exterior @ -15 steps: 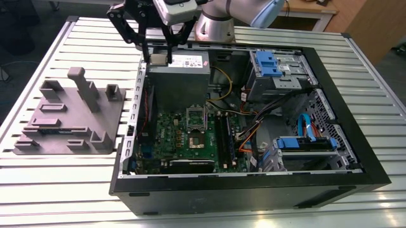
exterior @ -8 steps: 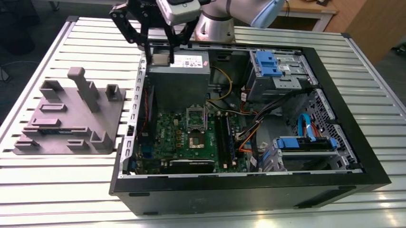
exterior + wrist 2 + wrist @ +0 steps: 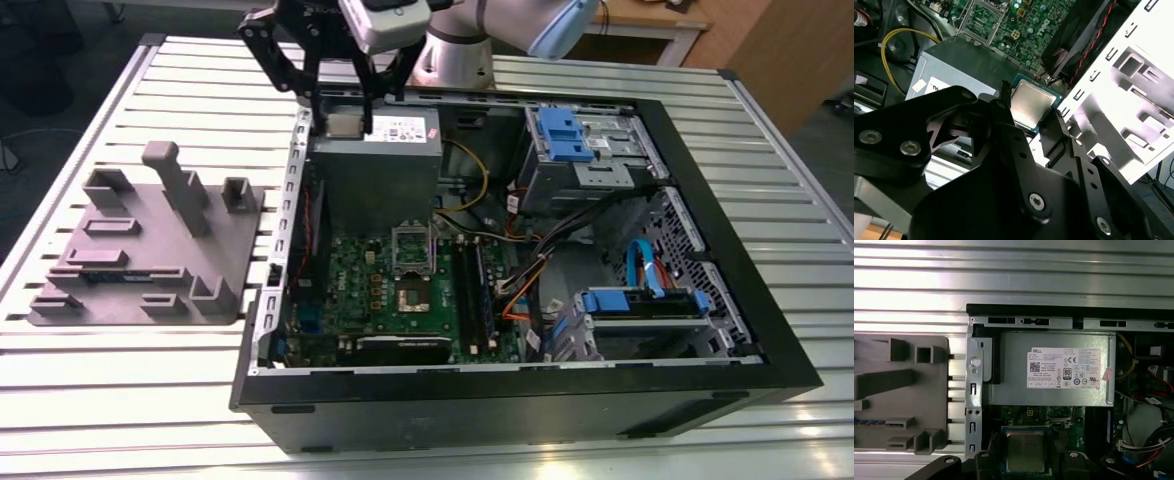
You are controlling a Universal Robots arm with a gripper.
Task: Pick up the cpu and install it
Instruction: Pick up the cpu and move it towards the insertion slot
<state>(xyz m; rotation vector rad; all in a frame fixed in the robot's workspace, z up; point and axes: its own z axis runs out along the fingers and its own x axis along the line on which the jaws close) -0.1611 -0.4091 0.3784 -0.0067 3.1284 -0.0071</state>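
The cpu (image 3: 344, 124) is a small square chip with a silver-grey metal top, held in the air above the back left corner of the open computer case (image 3: 521, 400). My gripper (image 3: 342, 116) is shut on it, one black finger on each side. In both wrist views the cpu (image 3: 1029, 102) (image 3: 1025, 450) sits between the fingers (image 3: 1004, 107), near the grey power supply box (image 3: 1054, 335). The empty socket (image 3: 411, 292) lies on the green motherboard (image 3: 354, 290), lower in the case, and the socket (image 3: 985, 17) is seen beyond the power supply.
A grey fixture plate (image 3: 147, 250) with raised blocks lies on the slatted table (image 3: 120, 400) at the exterior view's left. Inside the case are blue drive brackets (image 3: 561, 135), cables (image 3: 534, 270), memory slots (image 3: 470, 290) and the case's metal side rail (image 3: 974, 390).
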